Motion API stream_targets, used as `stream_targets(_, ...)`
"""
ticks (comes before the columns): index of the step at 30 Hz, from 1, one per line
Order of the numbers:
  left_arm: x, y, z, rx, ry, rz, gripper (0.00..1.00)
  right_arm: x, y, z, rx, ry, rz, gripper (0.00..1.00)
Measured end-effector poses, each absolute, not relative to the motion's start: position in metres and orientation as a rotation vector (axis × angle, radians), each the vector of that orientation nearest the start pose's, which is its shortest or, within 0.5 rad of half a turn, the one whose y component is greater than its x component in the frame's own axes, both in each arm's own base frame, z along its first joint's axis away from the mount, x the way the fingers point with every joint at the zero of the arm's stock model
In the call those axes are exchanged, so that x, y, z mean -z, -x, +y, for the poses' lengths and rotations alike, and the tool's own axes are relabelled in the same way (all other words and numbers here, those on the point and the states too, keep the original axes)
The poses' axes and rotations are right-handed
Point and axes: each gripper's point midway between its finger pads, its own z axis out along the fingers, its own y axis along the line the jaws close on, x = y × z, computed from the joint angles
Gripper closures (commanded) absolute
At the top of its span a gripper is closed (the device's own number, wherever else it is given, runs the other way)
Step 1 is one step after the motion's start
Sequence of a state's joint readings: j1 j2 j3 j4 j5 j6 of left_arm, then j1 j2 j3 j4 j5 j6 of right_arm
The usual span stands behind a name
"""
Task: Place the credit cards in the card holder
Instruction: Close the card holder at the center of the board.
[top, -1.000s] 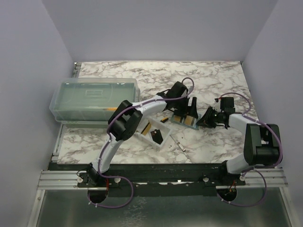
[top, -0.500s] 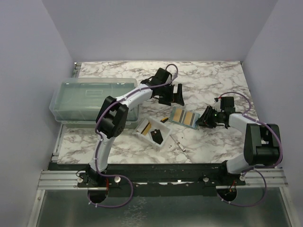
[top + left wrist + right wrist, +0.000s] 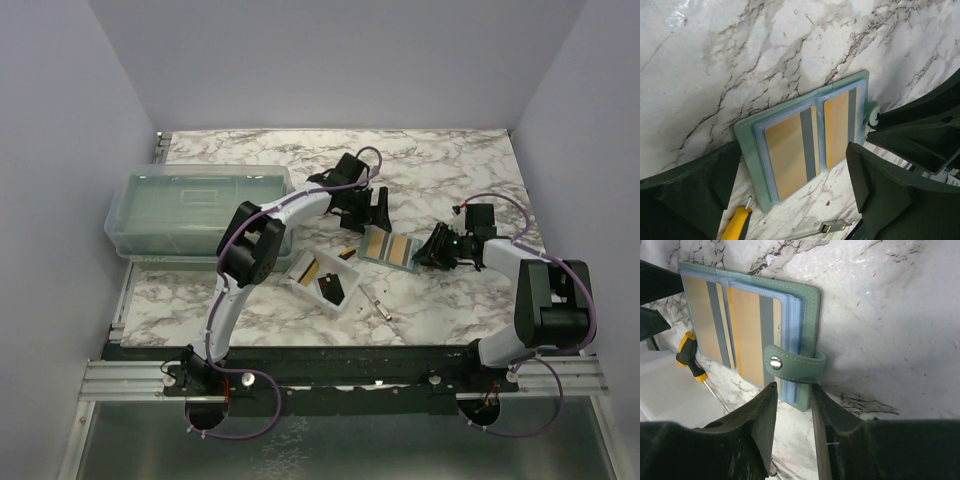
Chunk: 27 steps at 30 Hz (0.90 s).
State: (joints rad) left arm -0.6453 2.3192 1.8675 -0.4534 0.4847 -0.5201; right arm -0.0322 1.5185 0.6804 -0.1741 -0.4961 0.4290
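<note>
While the left gripper (image 3: 366,214) hangs over the table (image 3: 460,160) with its fingers spread wide and nothing in them, the card holder (image 3: 388,246) lies open and flat on the marble just below it, seen from above. The right gripper (image 3: 432,252) sits low at the holder's right edge. Nearer the arms is a small white tray (image 3: 300,285) with a black card (image 3: 333,290) and a tan card (image 3: 311,269) in it.

From the left wrist, the holder is a sage-green cover, soft-looking and stitched, with pale blue see-through sleeves. Two gold credit cards (image 3: 790,152) with grey stripes sit in the sleeves, side by side. A yellow-handled tool (image 3: 735,225) pokes in just beside the holder's lower corner.

From the right wrist, the snap strap (image 3: 792,362) folds over the holder's near edge, right at the mouth of the fingers (image 3: 760,430). They are parted a little, with bare marble showing between them, and I see them clamping nothing.

I'd judge the holder light and floppy, apt to skate on that glossy top, so it wants pinning at the strap edge. The cards look stiff, thin and slick. Lying flat they give little purchase, so they are best pinched by a short edge and slid in level.
</note>
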Motion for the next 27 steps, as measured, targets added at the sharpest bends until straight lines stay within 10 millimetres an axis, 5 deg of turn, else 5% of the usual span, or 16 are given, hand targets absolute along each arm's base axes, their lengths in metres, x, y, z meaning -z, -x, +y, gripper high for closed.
stream_targets(10, -0.069, -0.375, -0.423, 1.21, -0.311, 2.646, 0.21, -0.025, -0.3, 0.09, -0.808, -0.434, 2.56, 0.63)
stream_targets(16, -0.1, -0.37, -0.439, 1.367, -0.274, 2.577, 0.25, -0.025, -0.3, 0.091, -0.814, -0.442, 2.557, 0.63)
stream_targets(21, -0.128, -0.344, -0.466, 1.517, -0.316, 2.51, 0.25, -0.025, -0.3, 0.092, -0.821, -0.445, 2.553, 0.63)
stream_targets(27, -0.135, -0.318, -0.489, 1.644, -0.343, 2.5, 0.26, -0.026, -0.3, 0.092, -0.828, -0.471, 2.552, 0.61)
